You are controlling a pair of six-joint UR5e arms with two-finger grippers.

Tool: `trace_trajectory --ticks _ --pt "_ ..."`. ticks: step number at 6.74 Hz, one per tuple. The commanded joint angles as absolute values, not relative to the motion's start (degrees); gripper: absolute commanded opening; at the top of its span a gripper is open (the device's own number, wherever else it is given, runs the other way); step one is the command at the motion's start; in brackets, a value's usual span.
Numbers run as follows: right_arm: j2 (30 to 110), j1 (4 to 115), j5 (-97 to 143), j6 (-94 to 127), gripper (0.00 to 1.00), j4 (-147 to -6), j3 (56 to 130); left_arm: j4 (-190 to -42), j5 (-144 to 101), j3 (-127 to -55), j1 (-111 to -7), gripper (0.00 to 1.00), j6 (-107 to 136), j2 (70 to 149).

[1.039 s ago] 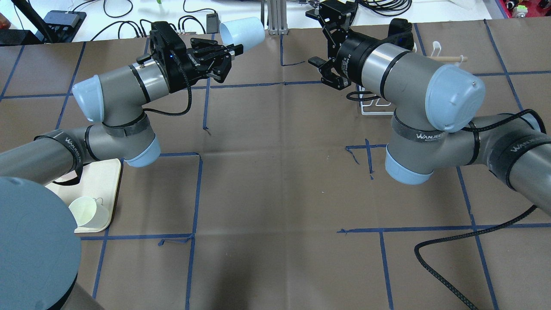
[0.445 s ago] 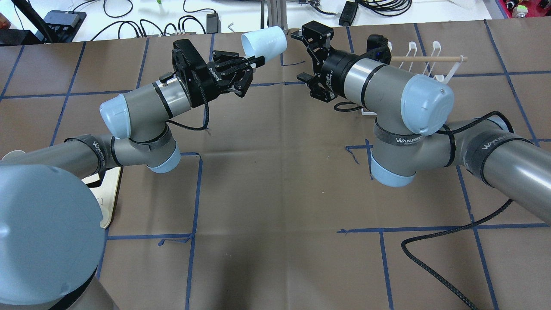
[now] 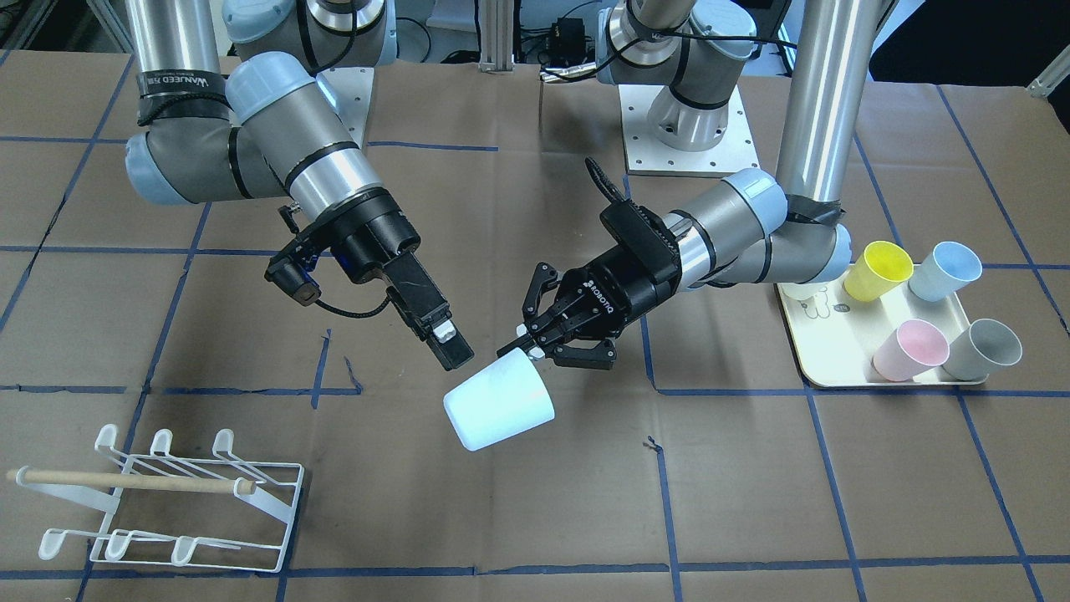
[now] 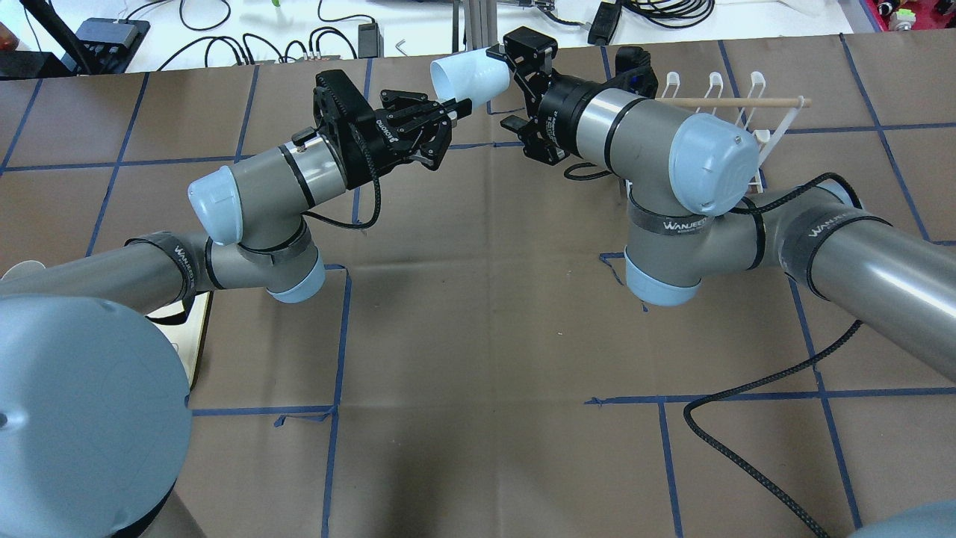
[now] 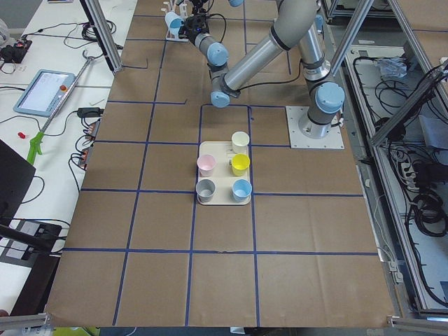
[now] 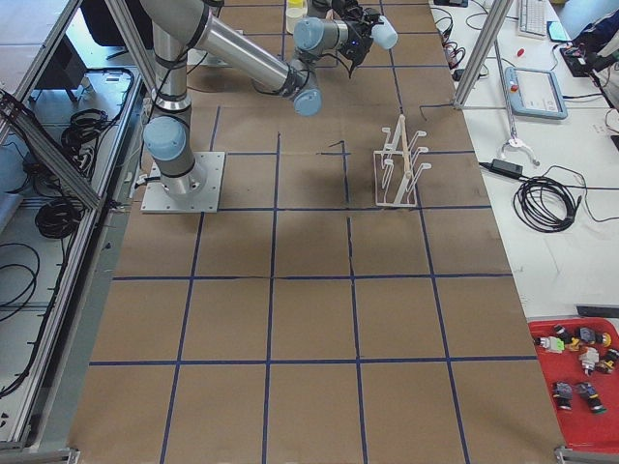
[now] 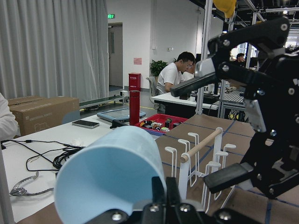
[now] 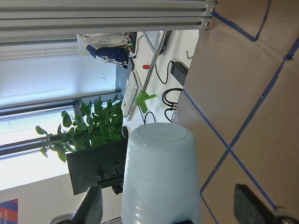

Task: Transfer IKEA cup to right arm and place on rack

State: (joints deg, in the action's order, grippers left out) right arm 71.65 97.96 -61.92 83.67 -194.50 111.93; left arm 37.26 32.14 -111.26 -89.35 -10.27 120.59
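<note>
The pale blue IKEA cup (image 3: 499, 411) hangs on its side above the table's middle. My left gripper (image 3: 528, 351) is shut on its rim, and the cup (image 7: 107, 177) fills the lower left of the left wrist view. The right arm (image 4: 642, 134) reaches in from the other side. Its gripper (image 4: 512, 86) is open, with the cup's (image 4: 472, 77) base end at its fingertips. In the right wrist view the cup (image 8: 161, 172) sits side-on between the two spread fingers (image 8: 91, 207). The white wire rack (image 3: 167, 502) with a wooden dowel stands apart, on the right arm's side.
A cream tray (image 3: 844, 380) on the left arm's side holds yellow (image 3: 878, 269), blue (image 3: 945, 269), pink (image 3: 909, 349) and grey (image 3: 982, 349) cups. A black cable (image 4: 754, 441) hangs over the brown paper from the right arm. Benches with gear border the table's far side.
Both arms have moved toward each other. The left gripper carried the cup rightward, and the open right gripper closed the gap until the cup's base reached its fingers. More of the rack came into view.
</note>
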Motion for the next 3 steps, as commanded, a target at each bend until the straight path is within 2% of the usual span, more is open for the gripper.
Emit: trace_trajectory --ticks 1,3 --pt "69.97 98.7 -63.63 85.94 0.96 -195.03 110.66 37.27 32.61 -111.18 -89.65 0.0 -9.93 120.32" --pt "67.51 98.7 -63.63 86.13 0.96 -195.12 107.77 37.18 32.61 -111.18 -89.65 0.0 -9.93 120.32"
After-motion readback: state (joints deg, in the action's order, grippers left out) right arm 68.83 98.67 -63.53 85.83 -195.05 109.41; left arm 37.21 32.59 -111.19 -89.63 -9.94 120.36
